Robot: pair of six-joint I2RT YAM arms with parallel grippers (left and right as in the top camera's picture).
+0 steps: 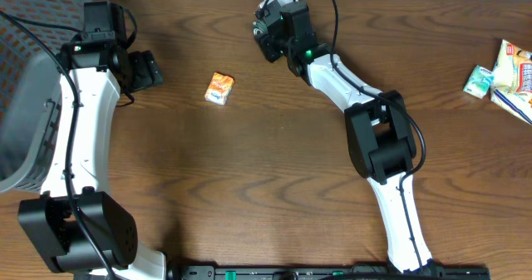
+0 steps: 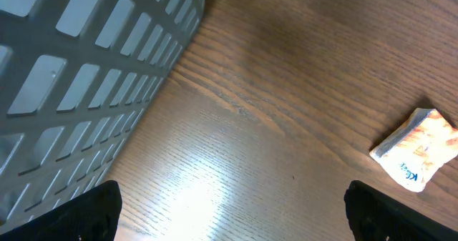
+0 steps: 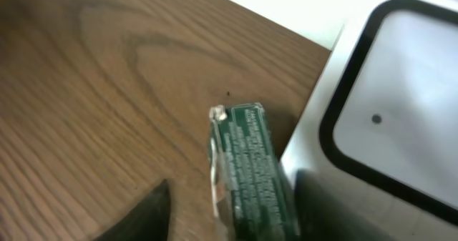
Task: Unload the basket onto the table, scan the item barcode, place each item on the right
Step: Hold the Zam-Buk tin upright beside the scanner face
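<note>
My right pincer [image 3: 232, 185] is at the white scanner [image 3: 390, 119], which stands at the far edge of the table. Between its fingers is the green packet [image 3: 250, 171], on its edge with the small print up, just beside the body of the scanner. The jaws are half narrowed around the packet. One finger is apart from it, with bare wood between them, and the other is close on the scanner side, so the packet is not clamped. My left pincer [image 2: 232, 202] is well to the left of the scanner, with its jaws wide over bare wood. An orange packet [image 2: 417, 149] lies flat between it and the scanner. A grey basket [image 2: 86, 69] stands still farther left of the scanner.
</note>
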